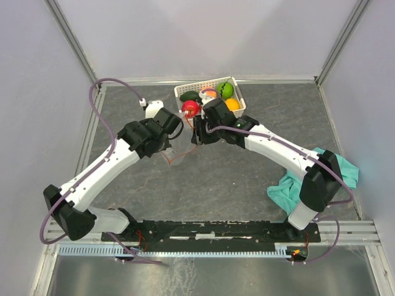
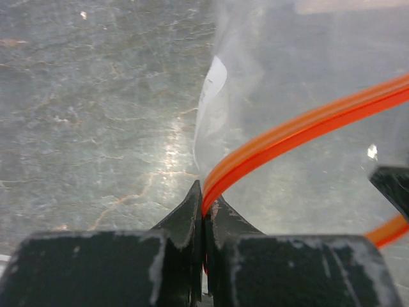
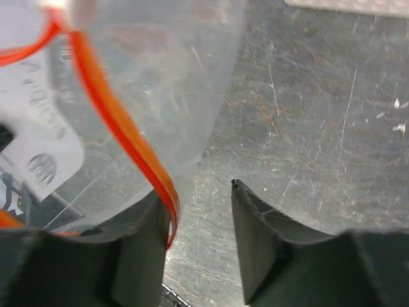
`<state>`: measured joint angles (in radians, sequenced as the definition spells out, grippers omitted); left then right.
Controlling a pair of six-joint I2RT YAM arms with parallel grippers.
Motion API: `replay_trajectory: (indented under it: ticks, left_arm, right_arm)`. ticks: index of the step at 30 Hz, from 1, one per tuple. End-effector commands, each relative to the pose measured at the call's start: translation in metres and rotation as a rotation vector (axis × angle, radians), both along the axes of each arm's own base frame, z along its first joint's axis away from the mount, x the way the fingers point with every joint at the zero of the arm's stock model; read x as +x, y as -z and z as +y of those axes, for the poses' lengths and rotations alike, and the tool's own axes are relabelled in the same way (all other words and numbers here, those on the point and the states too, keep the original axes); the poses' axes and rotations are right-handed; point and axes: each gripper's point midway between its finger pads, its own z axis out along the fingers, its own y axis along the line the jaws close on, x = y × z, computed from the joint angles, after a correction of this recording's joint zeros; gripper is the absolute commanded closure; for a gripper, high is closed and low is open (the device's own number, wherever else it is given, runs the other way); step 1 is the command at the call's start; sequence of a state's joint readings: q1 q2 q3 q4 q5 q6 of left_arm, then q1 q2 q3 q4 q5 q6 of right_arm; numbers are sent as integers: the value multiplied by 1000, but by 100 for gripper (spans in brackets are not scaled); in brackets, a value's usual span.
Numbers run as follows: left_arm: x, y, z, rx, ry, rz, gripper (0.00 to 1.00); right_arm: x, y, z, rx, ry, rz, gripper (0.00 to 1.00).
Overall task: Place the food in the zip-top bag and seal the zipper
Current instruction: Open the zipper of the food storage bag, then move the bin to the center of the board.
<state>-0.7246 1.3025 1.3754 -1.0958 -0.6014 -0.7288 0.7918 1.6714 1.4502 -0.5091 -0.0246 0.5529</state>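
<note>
The clear zip-top bag (image 2: pixel 307 64) hangs between my two grippers over the grey table. My left gripper (image 2: pixel 203 195) is shut on its red zipper (image 2: pixel 300 128) at the mouth edge. My right gripper (image 3: pixel 199 192) is open; the zipper (image 3: pixel 121 121) curves down against its left finger, with bare table showing between the jaws. In the top view both grippers meet just in front of the white basket (image 1: pixel 180 91), left gripper (image 1: pixel 181 132) and right gripper (image 1: pixel 196 134). The food lies in the basket: red apple (image 1: pixel 190 108) at its near-left corner, green melon (image 1: pixel 226 89), orange (image 1: pixel 232 104), dark avocado (image 1: pixel 190 96).
A teal cloth (image 1: pixel 315 176) lies crumpled at the right, beside the right arm's base. A white label (image 3: pixel 45 141) is stuck on the bag. Grey walls and metal rails close in the table at the back and sides.
</note>
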Motion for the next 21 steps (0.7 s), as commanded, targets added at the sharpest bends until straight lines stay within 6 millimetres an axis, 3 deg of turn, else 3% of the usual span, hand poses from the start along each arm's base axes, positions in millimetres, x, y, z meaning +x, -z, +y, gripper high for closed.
replay_trajectory:
  ticks: [1, 6, 9, 15, 21]
  left_arm:
    - [18, -2, 24, 138, -8, 7, 97]
    - [36, 0, 32, 180, -8, 31, 97]
    - [41, -3, 38, 210, -13, 40, 97]
    - [47, -24, 56, 278, -38, 19, 97]
    - [51, -41, 72, 339, -70, -11, 97]
  right_arm:
    - [9, -38, 13, 49, -101, -98, 45]
    - [19, -56, 3, 132, -186, -89, 31]
    - [37, -60, -14, 152, -176, -95, 26]
    - [104, -23, -82, -27, 68, -116, 24]
    - [159, 8, -108, -158, 202, -156, 19]
